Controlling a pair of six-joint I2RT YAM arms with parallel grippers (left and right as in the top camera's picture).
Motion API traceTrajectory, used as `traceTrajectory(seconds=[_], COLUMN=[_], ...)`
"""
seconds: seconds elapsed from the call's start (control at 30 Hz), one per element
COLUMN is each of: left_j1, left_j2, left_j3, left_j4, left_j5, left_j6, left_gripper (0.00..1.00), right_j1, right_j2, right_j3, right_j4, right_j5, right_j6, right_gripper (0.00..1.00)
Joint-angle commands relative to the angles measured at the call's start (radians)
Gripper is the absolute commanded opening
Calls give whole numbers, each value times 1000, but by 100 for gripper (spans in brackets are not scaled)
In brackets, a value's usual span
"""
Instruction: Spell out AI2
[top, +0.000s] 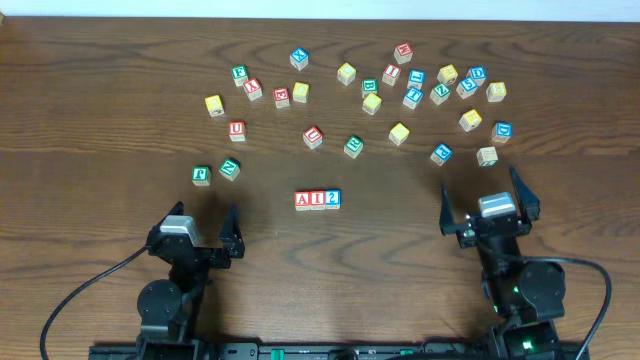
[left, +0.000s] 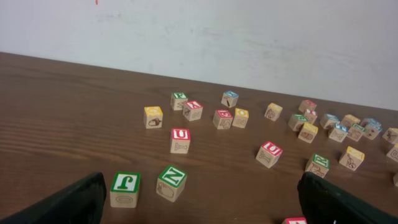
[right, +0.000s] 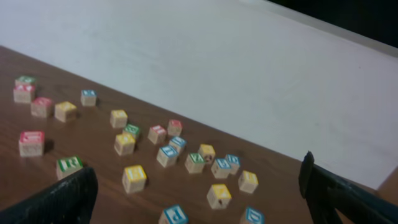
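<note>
sitting side by side at the front middle of the counter, the red "a" cube, the red "i" cube and the blue "2" cube touch in a straight row that reads ai2 from overhead. the spelling looks finished, with nothing more to place. the left pincer and the right pincer are both spread wide and empty, each well apart from the row. the spare cubes lie scattered farther back.
</note>
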Motion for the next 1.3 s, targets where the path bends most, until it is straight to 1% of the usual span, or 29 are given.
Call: traceTrajectory(seconds=[0.0,0.27,0.4,0.47,0.77,0.93,1.13,1.27], left_j1=[4,4,4,4,4,4,4,4], left_j2=[-6,-6,-6,-6,-6,-6,-6,-6], left_j3=[-13,-13,-13,-13,-13,-13,-13,-13], left_j4=[-40,-39,-39,-39,-39,-40,-39,-40], left_j5=[21,21,21,21,21,21,21,21], left_j6=[-2,-2,-2,-2,-2,-2,-2,-2], left_gripper=[96,96,96,96,96,97,96,97], right_j1=[-47,-116,-124,-130,-152,-153,-153,-153], right_j2=[-67,-250,-341,-365,-364,-364,-364,-364], right_j3=[-52,-158,-163,-163,-163,-163,-163,-163], right_j4=[-28,-124,-276,-282,-284,-283,-284,-286], right_j5=[-78,-81,-80,-54,-54,-53,-50,-5], right_j6=[-36,44,43,61,62,104,107,174], right_gripper=[99,99,99,99,99,99,99,99])
